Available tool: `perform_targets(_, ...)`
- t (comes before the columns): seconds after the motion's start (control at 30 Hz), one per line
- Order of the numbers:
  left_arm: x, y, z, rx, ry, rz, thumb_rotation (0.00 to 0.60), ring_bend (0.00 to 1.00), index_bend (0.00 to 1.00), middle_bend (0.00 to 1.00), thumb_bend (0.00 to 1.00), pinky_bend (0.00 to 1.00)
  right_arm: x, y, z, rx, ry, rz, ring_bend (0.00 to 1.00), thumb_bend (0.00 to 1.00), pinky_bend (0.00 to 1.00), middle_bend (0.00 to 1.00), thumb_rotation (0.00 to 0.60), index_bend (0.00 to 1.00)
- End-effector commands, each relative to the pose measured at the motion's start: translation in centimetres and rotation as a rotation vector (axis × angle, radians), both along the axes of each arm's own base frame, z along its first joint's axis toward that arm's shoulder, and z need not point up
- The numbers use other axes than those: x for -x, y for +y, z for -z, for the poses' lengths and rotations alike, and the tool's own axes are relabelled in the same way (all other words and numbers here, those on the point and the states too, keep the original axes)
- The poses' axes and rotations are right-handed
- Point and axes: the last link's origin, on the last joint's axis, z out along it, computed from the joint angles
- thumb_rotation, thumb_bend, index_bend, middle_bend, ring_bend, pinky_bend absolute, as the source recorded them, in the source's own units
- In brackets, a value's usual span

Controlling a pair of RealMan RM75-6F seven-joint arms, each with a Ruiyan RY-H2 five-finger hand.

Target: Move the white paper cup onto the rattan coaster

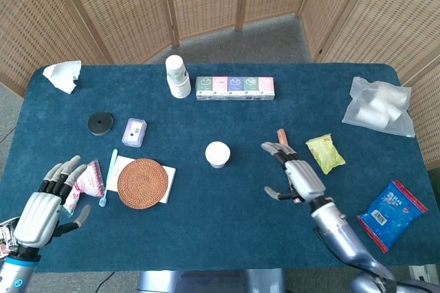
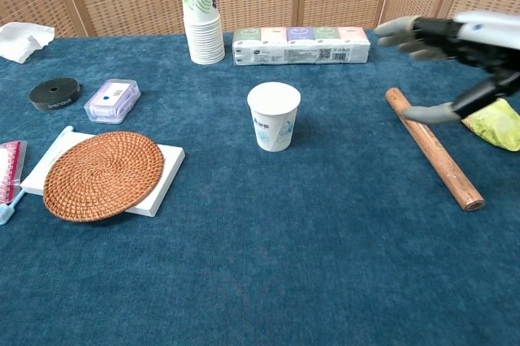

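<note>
2 robot hands hover empty, fingers apart: right hand (image 1: pixel 297 172) above the wooden rod (image 2: pixel 433 149), left hand (image 1: pixel 48 200) at the table's near-left edge. White paper cup (image 1: pixel 217 154) stands mid-table, right of the rattan coaster (image 1: pixel 142 181).

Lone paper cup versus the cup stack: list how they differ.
The lone paper cup stands by itself mid-table; the cup stack is several cups nested, at the far edge beside the tissue packs. The stack rises much taller. The lone cup has a faint bluish print, the stack's top cup a green leaf print. Both are white, the lone cup mouth up, the stack mouth down.
</note>
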Motion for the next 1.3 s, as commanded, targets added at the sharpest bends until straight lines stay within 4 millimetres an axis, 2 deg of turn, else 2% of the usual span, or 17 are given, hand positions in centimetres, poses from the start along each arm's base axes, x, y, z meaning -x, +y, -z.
perform_targets(0.03, 0.2, 0.1, 0.2, 0.008, 0.001, 0.0, 0.548, 0.0, 0.03, 0.0, 0.45, 0.0, -1.7, -1.7, 1.9, -0.036, 0.04, -0.022, 0.0, 0.33, 0.0, 0.0, 0.6, 0.0)
perform_targets(0.23, 1.0, 0.6, 0.3, 0.019, -0.006, -0.026, 0.55, 0.0, 0.03, 0.0, 0.45, 0.0, -3.8, -3.7, 3.9, -0.061, 0.098, -0.063, 0.0, 0.33, 0.0, 0.0, 0.6, 0.0)
perform_targets(0.53, 1.9, 0.7, 0.0, 0.021, -0.001, -0.06, 0.55, 0.0, 0.03, 0.0, 0.45, 0.0, -5.2, -6.4, 5.9, -0.113, 0.142, -0.064, 0.0, 0.33, 0.0, 0.0, 0.6, 0.0)
perform_targets(0.83, 2.3, 0.6, -0.1, 0.016, -0.001, -0.067, 0.55, 0.0, 0.03, 0.0, 0.45, 0.0, -6.5, -8.0, 7.5, -0.168, 0.163, -0.052, 0.0, 0.33, 0.0, 0.0, 0.6, 0.0)
perform_targets(1.07, 2.8, 0.5, -0.3, 0.009, -0.007, -0.085, 0.547, 0.0, 0.03, 0.0, 0.45, 0.0, -7.7, -8.3, 8.8, -0.191, 0.171, -0.067, 0.0, 0.33, 0.0, 0.0, 0.6, 0.0)
perform_targets(1.3, 3.7, 0.7, -0.3, 0.008, -0.019, -0.109, 0.551, 0.0, 0.03, 0.0, 0.45, 0.0, -8.5, -9.2, 10.1, -0.178, 0.188, -0.068, 0.0, 0.34, 0.15, 0.0, 0.6, 0.0)
